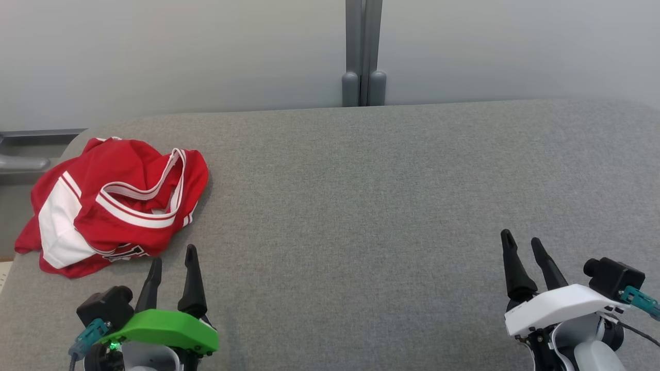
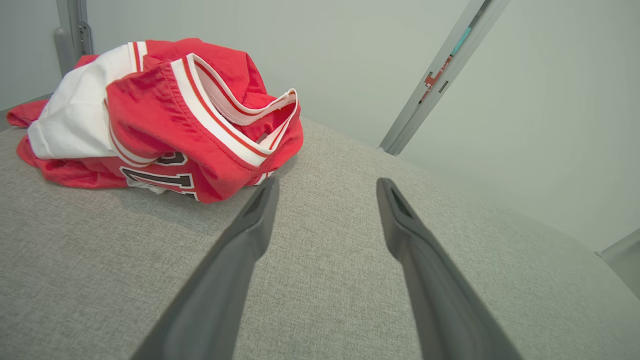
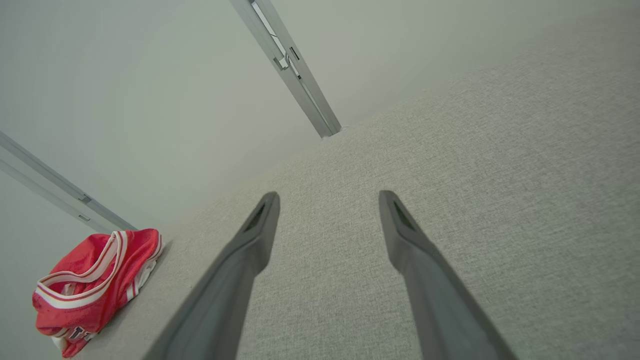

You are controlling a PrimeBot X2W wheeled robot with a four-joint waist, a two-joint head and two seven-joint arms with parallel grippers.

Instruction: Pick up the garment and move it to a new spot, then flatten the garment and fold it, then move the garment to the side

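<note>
Near the rounded left corner of the gray fabric table (image 1: 361, 206), a crumpled red-and-white jersey (image 1: 111, 203) lies with its left part over the edge. Open cloth stretches rightward. The left gripper (image 1: 174, 254) hovers just beside the jersey with its fingers spread. The right gripper (image 1: 521, 237) is well apart, also spread. A gray post (image 1: 363, 51) stands behind the far edge.

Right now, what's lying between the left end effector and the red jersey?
Nothing: only a short strip of bare grey fabric surface separates the left end effector from the red jersey, clearest in the head view.
</note>
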